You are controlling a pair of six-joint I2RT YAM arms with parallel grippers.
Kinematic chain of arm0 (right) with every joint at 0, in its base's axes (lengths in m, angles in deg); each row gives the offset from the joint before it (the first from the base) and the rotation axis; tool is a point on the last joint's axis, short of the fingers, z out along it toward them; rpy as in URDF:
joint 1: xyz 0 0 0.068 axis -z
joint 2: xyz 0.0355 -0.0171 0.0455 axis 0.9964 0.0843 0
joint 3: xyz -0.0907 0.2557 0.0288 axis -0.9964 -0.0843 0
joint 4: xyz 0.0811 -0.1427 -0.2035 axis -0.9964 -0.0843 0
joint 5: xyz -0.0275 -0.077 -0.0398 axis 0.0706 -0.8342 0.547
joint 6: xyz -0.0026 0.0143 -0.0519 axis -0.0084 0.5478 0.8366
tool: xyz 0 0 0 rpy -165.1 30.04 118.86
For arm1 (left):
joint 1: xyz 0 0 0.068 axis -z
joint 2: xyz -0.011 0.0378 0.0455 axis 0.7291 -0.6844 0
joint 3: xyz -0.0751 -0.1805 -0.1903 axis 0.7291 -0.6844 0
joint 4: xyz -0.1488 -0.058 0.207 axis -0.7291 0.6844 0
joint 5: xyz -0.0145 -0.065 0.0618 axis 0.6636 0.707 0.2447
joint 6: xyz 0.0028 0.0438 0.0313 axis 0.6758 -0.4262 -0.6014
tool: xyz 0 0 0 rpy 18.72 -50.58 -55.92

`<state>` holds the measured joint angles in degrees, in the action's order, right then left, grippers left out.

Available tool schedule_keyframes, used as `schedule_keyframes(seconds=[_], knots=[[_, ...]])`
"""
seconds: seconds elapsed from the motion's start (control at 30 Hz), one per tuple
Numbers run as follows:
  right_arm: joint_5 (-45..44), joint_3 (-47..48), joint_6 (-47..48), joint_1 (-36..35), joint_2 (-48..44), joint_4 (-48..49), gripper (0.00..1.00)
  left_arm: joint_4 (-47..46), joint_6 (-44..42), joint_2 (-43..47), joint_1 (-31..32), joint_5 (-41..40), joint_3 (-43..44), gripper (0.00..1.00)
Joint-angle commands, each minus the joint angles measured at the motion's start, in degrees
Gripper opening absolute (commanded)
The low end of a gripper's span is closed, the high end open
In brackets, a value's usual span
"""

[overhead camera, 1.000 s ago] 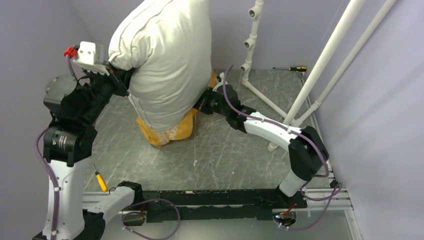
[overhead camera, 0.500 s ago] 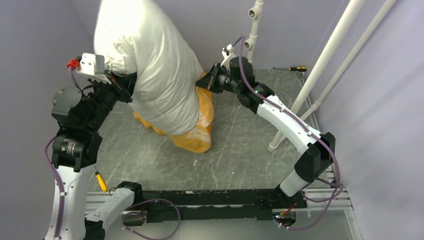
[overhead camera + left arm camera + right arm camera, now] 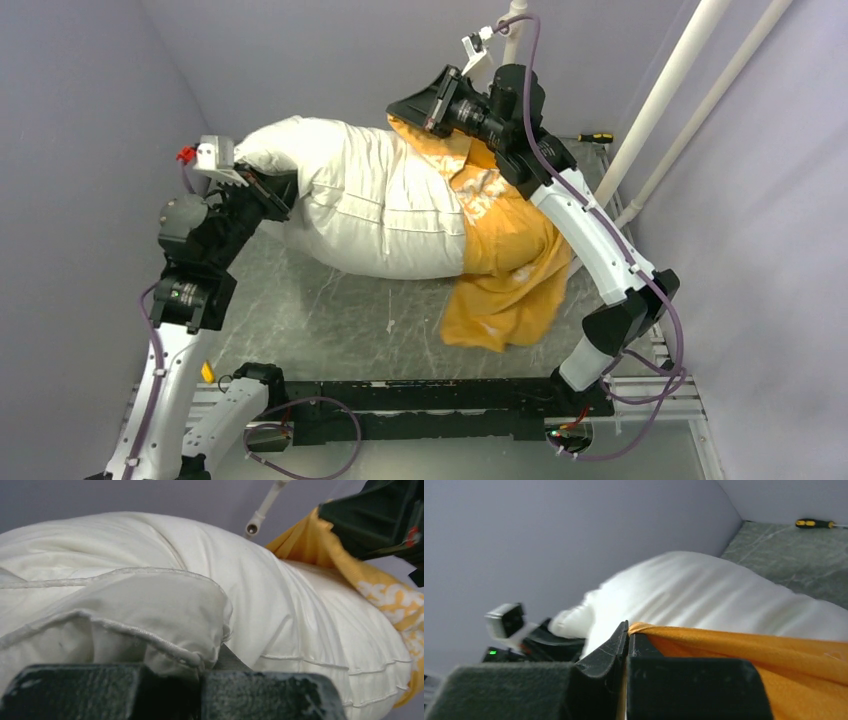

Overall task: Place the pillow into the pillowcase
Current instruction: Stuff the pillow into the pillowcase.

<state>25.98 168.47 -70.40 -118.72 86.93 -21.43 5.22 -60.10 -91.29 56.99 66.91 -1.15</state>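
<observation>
while left jaws pinch the pillow (image 3: 380,205) corner, right jaws clamp the pillowcase (image 3: 510,255) edge.

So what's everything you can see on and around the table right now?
pillow: one, white, stretched across the far half of the table, right end inside the pillowcase
pillowcase: one, orange-yellow, over the pillow's right end, loose part trailing near right
screwdriver: one, yellow and black handle, far right of the table
yellow handle: one, near left, mostly hidden by the left arm
pipes: several, white, right side
table: one, grey marbled
left gripper: shut on the pillow's left corner
right gripper: shut on the pillowcase's edge, raised
</observation>
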Motion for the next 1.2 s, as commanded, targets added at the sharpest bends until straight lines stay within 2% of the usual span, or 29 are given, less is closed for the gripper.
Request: schedule_keyframes(seconds=[0.0, 0.1, 0.27, 0.33, 0.47, 0.57, 0.7, 0.83, 0.9, 0.93, 1.03, 1.1, 1.17], knots=[[12.2, 9.9, -4.3, -2.8, 2.6, 14.3, 0.0, -15.6, 6.0, 2.1, 1.4, 9.8, -6.2, 0.0], [14.7, 13.6, -6.3, -2.8, 9.4, 12.7, 0.0, -14.7, 5.8, 2.2, 1.6, 10.8, -7.3, 0.0], [18.6, 25.3, -9.3, -3.1, 23.2, 7.1, 0.0, -14.1, 3.2, 2.3, 2.9, 16.3, -8.5, 0.0], [19.8, 26.5, -10.6, -3.5, 26.9, 7.8, 0.0, -14.9, 1.8, 3.0, 3.3, 17.4, -10.0, 0.0], [18.7, 21.8, -10.2, -6.0, 29.7, 8.8, 0.0, -15.8, 1.7, 4.5, 3.8, 18.4, -13.9, 0.0], [18.6, 15.3, -10.9, -8.3, 30.6, 12.9, 0.0, -9.8, 1.7, 6.2, 4.0, 15.1, -17.9, 0.0], [15.0, 6.2, -7.1, -10.9, 29.0, 11.6, 0.0, 1.0, 3.0, 10.6, 4.0, 7.9, -25.2, 0.0], [10.7, -5.1, -3.3, -11.3, 23.6, 10.4, 0.0, 4.0, 6.4, 14.9, 4.0, 9.9, -30.3, 0.02], [5.3, -8.8, 1.0, -11.4, 19.1, 5.9, 0.11, 7.9, 7.8, 16.4, 4.0, 7.2, -31.4, 0.01], [2.6, -9.9, 3.4, -11.4, 16.8, 3.9, 0.21, 8.8, 8.7, 17.1, 4.0, 6.1, -32.3, 0.0], [-6.2, -10.4, 10.5, -12.1, 10.1, -4.6, 0.61, 7.9, 11.7, 17.9, 4.0, 4.0, -34.4, 0.0], [-13.0, -10.0, 13.9, -12.9, 5.5, -10.7, 0.74, 6.0, 13.6, 17.7, 4.0, 3.1, -35.0, 0.0], [-18.0, -11.2, 15.5, -13.5, 0.7, -14.7, 0.81, 4.1, 15.0, 16.8, 4.0, 2.5, -34.9, 0.0]])
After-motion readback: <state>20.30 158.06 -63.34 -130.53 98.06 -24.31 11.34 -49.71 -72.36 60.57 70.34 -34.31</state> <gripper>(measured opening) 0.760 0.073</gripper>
